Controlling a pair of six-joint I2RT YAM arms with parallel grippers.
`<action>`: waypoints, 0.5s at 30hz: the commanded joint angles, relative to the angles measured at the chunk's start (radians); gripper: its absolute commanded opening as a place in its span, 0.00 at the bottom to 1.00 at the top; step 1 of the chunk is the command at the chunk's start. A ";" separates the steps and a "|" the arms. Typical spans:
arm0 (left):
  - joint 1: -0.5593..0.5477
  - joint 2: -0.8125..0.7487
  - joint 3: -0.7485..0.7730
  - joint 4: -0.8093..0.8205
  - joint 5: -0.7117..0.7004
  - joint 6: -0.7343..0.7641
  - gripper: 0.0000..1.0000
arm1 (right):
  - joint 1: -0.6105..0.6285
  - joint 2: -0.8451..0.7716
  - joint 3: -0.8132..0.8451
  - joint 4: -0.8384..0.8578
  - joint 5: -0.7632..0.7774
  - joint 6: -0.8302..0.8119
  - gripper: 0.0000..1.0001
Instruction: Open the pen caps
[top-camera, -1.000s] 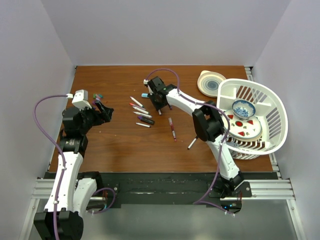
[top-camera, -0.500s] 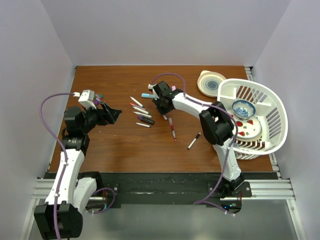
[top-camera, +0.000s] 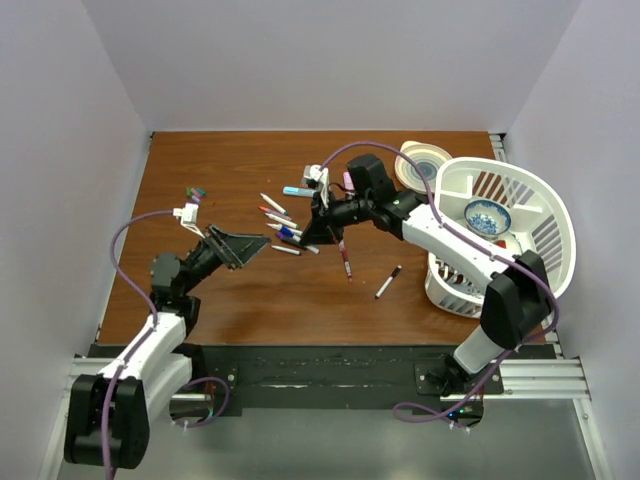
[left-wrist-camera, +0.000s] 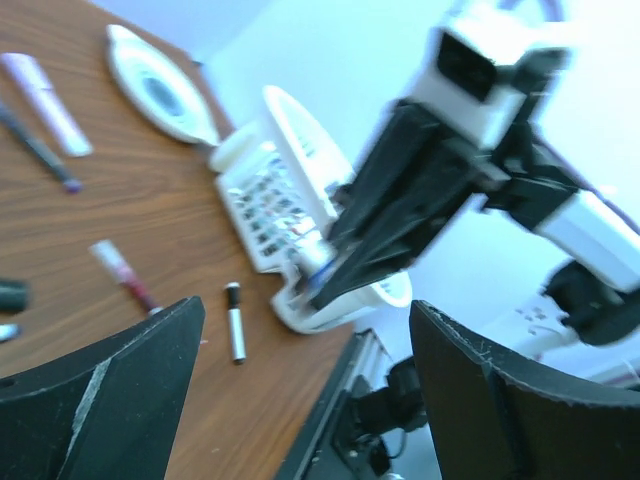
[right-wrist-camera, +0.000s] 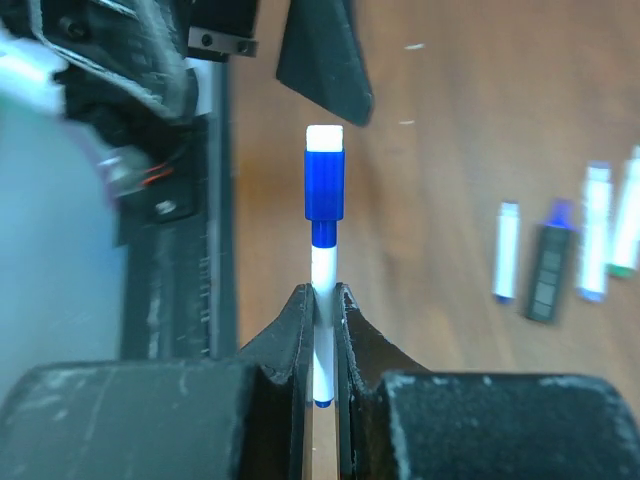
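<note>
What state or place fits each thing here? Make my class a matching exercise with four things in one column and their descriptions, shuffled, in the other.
Things:
1. left gripper
2. right gripper
3. black-capped pen
4. basket

Descriptions:
A. shut on the blue-capped pen
B. lying on the table near the basket
C. open, holding nothing
D. holds a patterned bowl

Pairs: 1-C, 2-A, 3-B, 4-D

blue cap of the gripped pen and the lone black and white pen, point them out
blue plastic pen cap (right-wrist-camera: 325, 185), right wrist view, cap's middle
lone black and white pen (top-camera: 388, 282), top view, mid barrel
</note>
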 joint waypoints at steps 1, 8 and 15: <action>-0.107 -0.025 0.027 0.115 -0.134 -0.048 0.87 | -0.003 0.047 -0.040 0.069 -0.212 0.010 0.00; -0.220 -0.002 0.015 0.083 -0.267 -0.026 0.82 | 0.000 0.047 -0.051 0.104 -0.234 0.051 0.00; -0.294 0.053 0.107 -0.129 -0.350 0.049 0.65 | 0.002 0.044 -0.061 0.117 -0.220 0.063 0.00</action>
